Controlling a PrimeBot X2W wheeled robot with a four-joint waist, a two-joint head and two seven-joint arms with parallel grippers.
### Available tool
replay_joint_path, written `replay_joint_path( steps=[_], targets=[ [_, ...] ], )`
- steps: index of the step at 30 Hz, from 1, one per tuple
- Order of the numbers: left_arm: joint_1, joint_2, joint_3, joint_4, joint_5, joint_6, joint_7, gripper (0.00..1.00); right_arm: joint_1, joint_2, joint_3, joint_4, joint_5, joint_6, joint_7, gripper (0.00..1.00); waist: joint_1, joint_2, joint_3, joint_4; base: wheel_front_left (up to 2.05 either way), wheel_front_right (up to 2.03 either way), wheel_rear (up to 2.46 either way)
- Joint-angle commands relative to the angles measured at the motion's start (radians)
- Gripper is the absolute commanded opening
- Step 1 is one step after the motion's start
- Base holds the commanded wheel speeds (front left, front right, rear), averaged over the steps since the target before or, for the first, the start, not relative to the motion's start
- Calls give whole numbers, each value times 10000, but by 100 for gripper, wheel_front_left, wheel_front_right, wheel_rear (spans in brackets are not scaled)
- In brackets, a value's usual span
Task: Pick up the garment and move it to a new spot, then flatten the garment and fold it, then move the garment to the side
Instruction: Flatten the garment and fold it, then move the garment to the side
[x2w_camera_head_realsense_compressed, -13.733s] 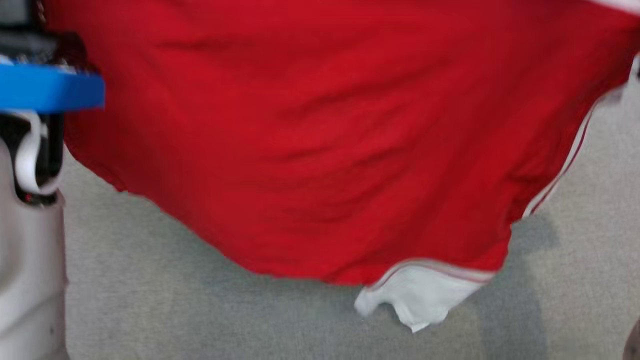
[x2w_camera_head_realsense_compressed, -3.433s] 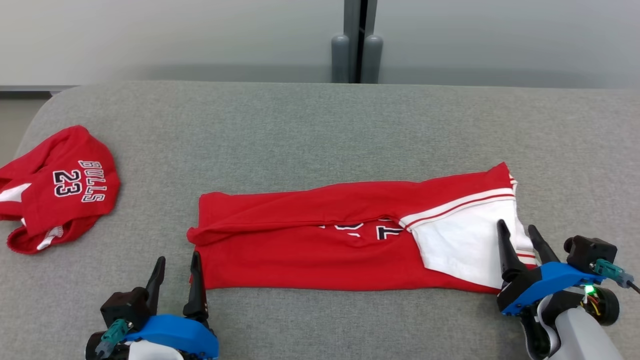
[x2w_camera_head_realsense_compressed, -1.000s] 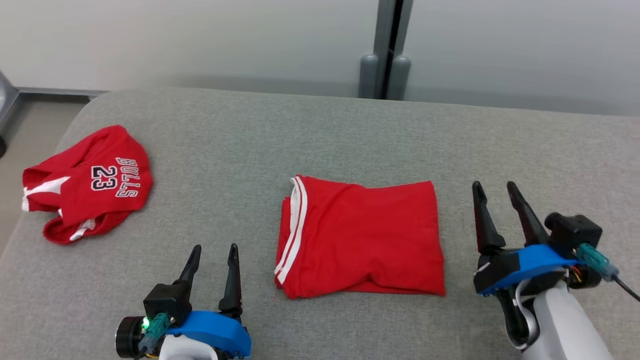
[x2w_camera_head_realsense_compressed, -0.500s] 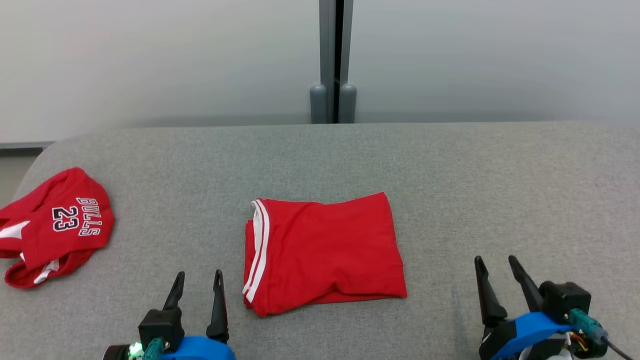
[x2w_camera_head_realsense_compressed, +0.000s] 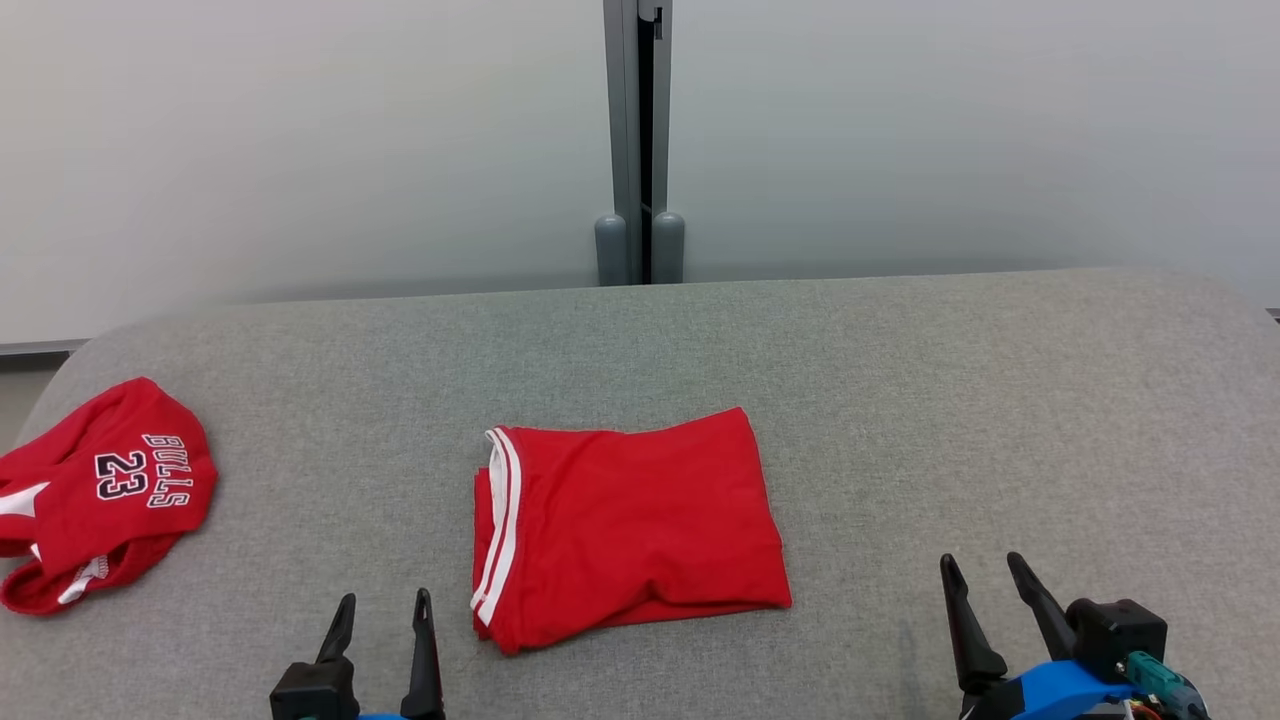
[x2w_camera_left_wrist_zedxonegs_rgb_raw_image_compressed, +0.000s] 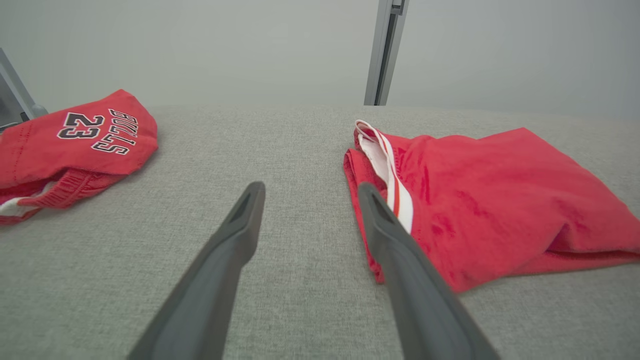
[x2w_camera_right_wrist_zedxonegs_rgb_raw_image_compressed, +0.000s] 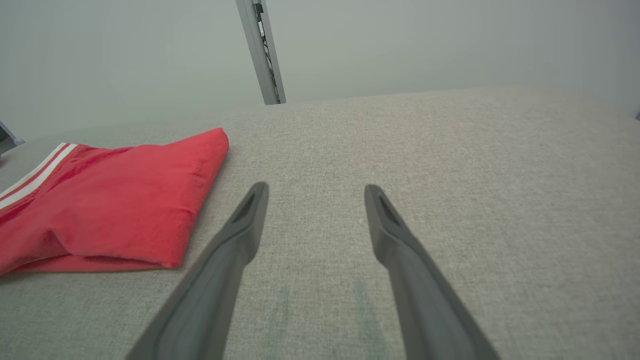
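At my far left a crumpled pair of red Bulls 23 shorts (x2w_camera_head_realsense_compressed: 100, 490) sits bunched near the edge, well apart from the work; I judge it is simply out of the way there. Next comes my left gripper (x2w_camera_head_realsense_compressed: 385, 597), jaws spread wide and holding nothing, low over the cloth surface just beside the white-striped edge of the folded red garment (x2w_camera_head_realsense_compressed: 625, 525). That garment lies in a neat, roughly square packet at the middle of the worktop (x2w_camera_head_realsense_compressed: 950, 400), a little puffed along its near hem. To me the fold looks finished, with only the shift to the side left. My right gripper (x2w_camera_head_realsense_compressed: 980, 560) is further from the garment's plain right edge, jaws likewise wide and empty, so both arms flank it for a pickup. The worktop is grey woven fabric with rounded corners. Behind it stand pale frosted panels split by a grey post (x2w_camera_head_realsense_compressed: 637, 140).
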Motion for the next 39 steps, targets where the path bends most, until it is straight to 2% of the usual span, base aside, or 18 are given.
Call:
replay_joint_path(
  steps=[1, 12, 22, 28, 39],
  targets=[
    [86, 9, 47, 15, 55, -3, -42, 100, 131, -16, 37, 13, 62, 0, -36, 100, 1, 2, -25, -7, 0, 0, 0],
    [64, 8, -49, -14, 64, -108, -42, 100, 80, -16, 125, -139, 197, 0, -35, 100, 1, 2, 90, 143, 0, 0, 0],
    [-460, 7, -493, -72, -79, -236, -42, 100, -755, -16, 352, -51, 320, 0, -35, 100, 1, 2, 1034, 1049, 0, 0, 0],
    [-755, 8, -733, -17, -231, -260, -42, 100, -1591, -16, 737, 670, 563, 0, -37, 100, 1, 2, 1595, 1711, 0, 0, 0],
    [-933, 7, -814, -9, -371, -230, -42, 100, -2823, -20, 905, 2470, 923, 0, -35, 100, 1, 2, 2009, 2308, 0, 0, 0]
  ],
)
